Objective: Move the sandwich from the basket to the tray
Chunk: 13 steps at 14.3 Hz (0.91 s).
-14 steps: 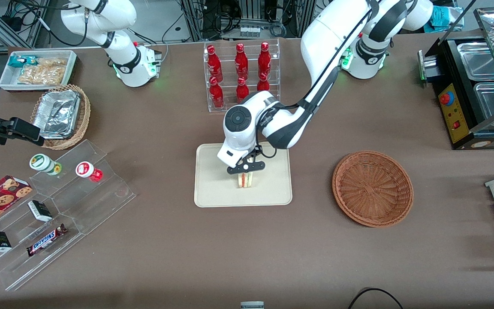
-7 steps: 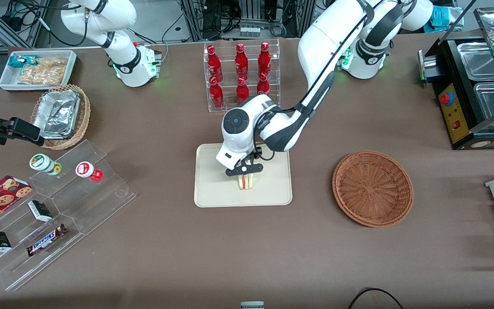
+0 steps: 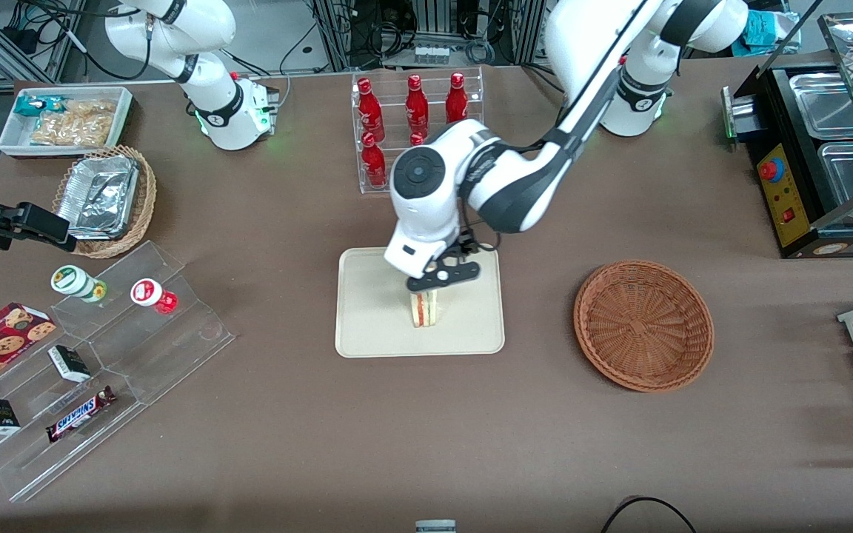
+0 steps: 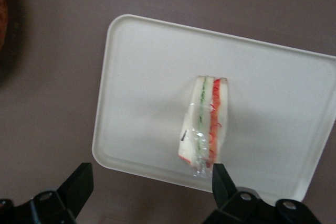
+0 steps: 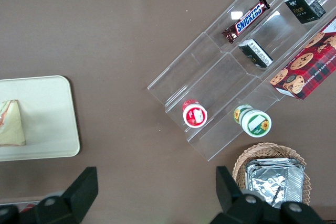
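Note:
The sandwich stands on its edge on the cream tray, near the tray's middle, with its red and green layers showing. My left gripper hangs above it, open and empty, with its fingers clear of the wrap. In the left wrist view the sandwich sits on the tray, and the gripper has its fingers wide apart with one fingertip close to the sandwich's end. The reddish-brown basket is empty, beside the tray toward the working arm's end. The right wrist view shows the sandwich too.
A clear rack of red bottles stands farther from the front camera than the tray, partly covered by my arm. A stepped clear display with snacks lies toward the parked arm's end. A black food warmer stands toward the working arm's end.
My left gripper has risen off the sandwich and its arm has lifted. The sandwich stays standing on the tray.

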Each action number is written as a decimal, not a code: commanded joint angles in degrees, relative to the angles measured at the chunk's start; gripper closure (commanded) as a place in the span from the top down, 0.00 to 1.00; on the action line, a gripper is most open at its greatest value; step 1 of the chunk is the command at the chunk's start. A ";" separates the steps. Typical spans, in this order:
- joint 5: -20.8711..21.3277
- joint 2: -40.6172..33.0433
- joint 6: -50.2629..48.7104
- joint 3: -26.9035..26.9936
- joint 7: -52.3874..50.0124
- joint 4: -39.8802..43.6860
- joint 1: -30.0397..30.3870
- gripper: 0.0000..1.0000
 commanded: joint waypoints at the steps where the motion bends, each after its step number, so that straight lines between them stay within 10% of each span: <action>1: 1.10 -3.89 0.01 -0.03 -0.13 -6.74 4.30 1.00; 13: -5.23 -28.41 -2.16 -0.12 34.21 -32.16 25.22 1.00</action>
